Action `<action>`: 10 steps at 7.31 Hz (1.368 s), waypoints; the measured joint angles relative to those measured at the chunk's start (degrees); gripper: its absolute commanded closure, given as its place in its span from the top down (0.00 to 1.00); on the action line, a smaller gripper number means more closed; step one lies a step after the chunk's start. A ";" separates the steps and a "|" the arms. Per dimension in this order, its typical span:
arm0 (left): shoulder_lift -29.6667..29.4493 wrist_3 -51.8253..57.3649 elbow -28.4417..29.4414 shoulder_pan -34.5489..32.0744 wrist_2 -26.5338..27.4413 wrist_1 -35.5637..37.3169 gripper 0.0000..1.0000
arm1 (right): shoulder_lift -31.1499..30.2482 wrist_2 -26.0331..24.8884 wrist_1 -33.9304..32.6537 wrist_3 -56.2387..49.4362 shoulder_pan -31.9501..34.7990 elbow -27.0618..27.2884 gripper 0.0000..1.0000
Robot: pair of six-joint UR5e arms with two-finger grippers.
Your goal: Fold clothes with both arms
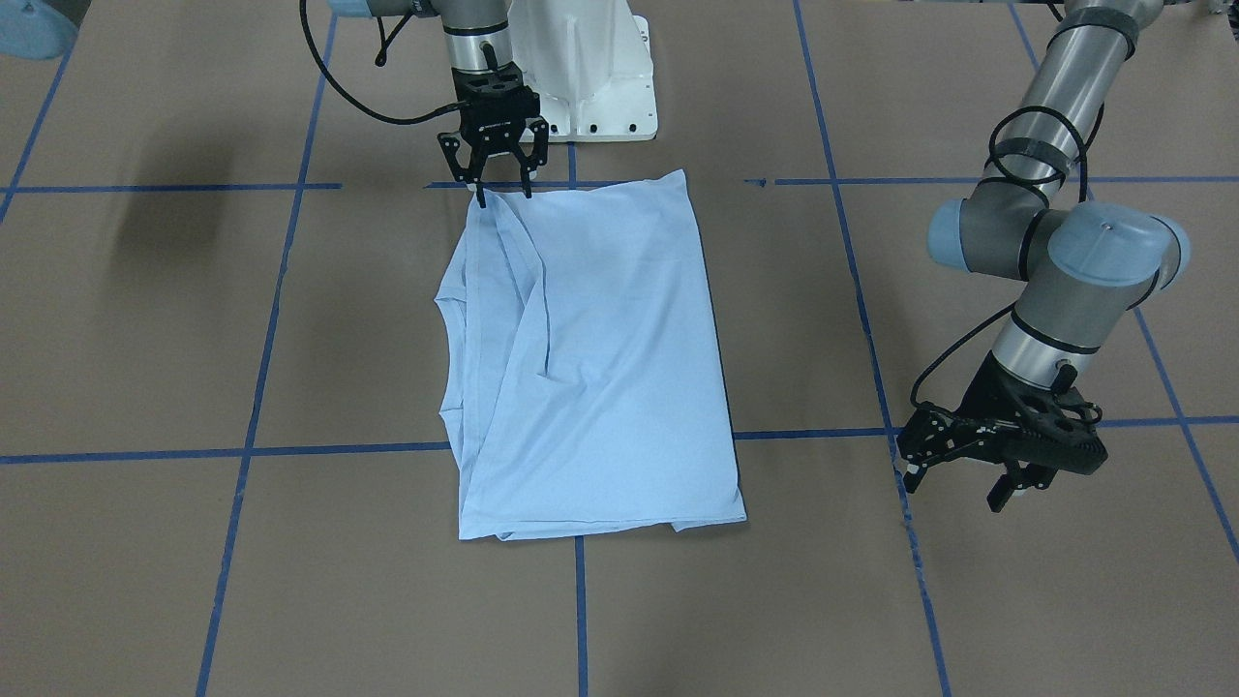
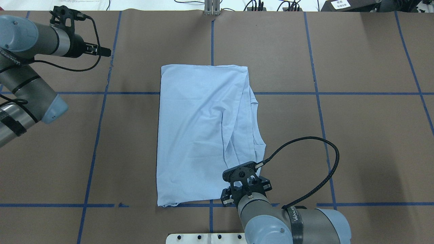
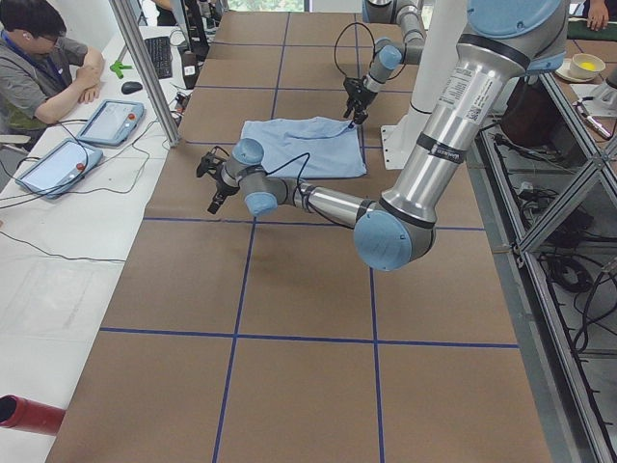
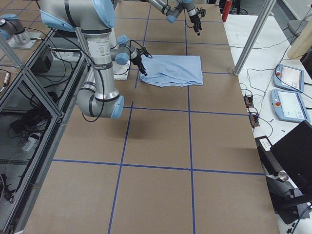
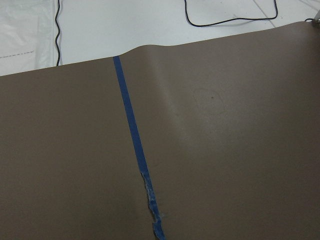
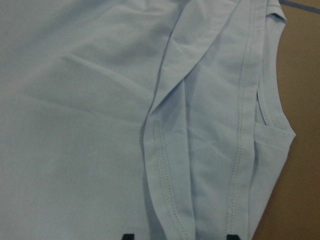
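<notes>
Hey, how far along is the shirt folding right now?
Done: the shirt lies flat, folded lengthwise into a narrow rectangle, with layered edges along one side. In hand: the right gripper is open, tips down on one corner, not yet clamped. The left gripper hangs open over the bare table, away from the cloth. Left, probably: a crosswise fold.
</notes>
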 measured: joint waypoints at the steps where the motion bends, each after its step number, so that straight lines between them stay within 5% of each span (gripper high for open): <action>1: 0.01 0.02 0.02 0.00 0.00 0.00 1.00 | 0.16 0.05 0.11 -2.45 0.00 -0.36 0.52; 2: 0.02 0.02 0.03 0.01 0.00 0.00 1.00 | 0.28 0.10 0.22 -4.09 0.00 -1.07 0.51; 4: 0.02 0.08 0.13 0.01 0.00 0.00 1.00 | 0.50 0.14 0.23 -5.41 0.06 -1.88 0.21; 6: 0.02 0.13 0.19 0.01 0.00 0.00 1.00 | 0.58 0.14 0.07 -5.62 0.07 -1.99 0.13; 7: 0.02 0.16 0.23 0.01 0.00 0.00 1.00 | 0.60 0.14 -0.12 -5.64 0.07 -2.01 0.00; 10: 0.02 0.27 0.25 0.01 0.00 0.00 1.00 | 0.70 0.62 -0.33 -5.48 0.54 -1.82 0.00</action>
